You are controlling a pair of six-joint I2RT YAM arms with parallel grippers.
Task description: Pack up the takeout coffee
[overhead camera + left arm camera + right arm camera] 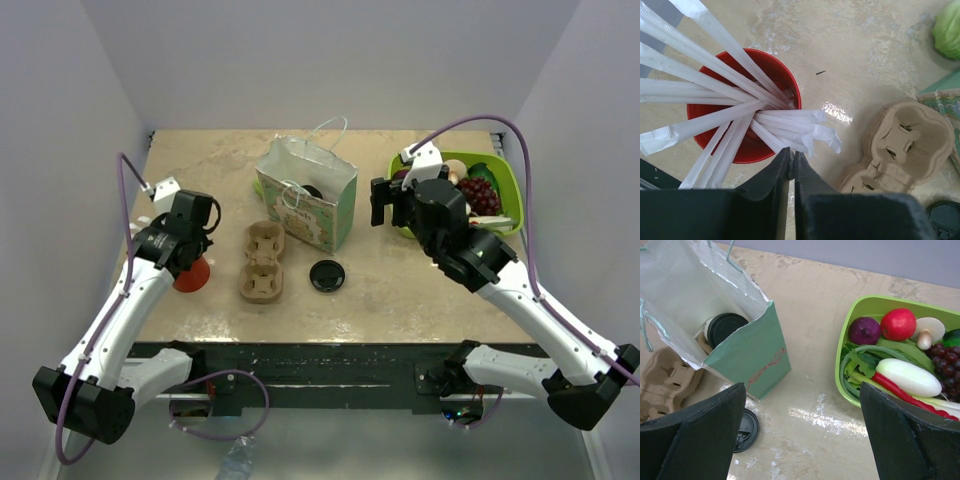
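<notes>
While the lidded takeout coffee [726, 329] sits inside the paper bag [747, 357] and the right pincer [802, 387] hangs spread wide beside it, the left pincer [792, 155] is narrowed to a slit at the wrapped straws [785, 120]. Whether it pinches one, I cannot tell. A lift may drag several out or tip the red cup [775, 70].

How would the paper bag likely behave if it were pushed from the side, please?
The paper bag has thin, creased walls, so it would probably buckle first. The lidded cup inside weights its bottom, so it would likely slide on the glossy table rather than tip.
</notes>
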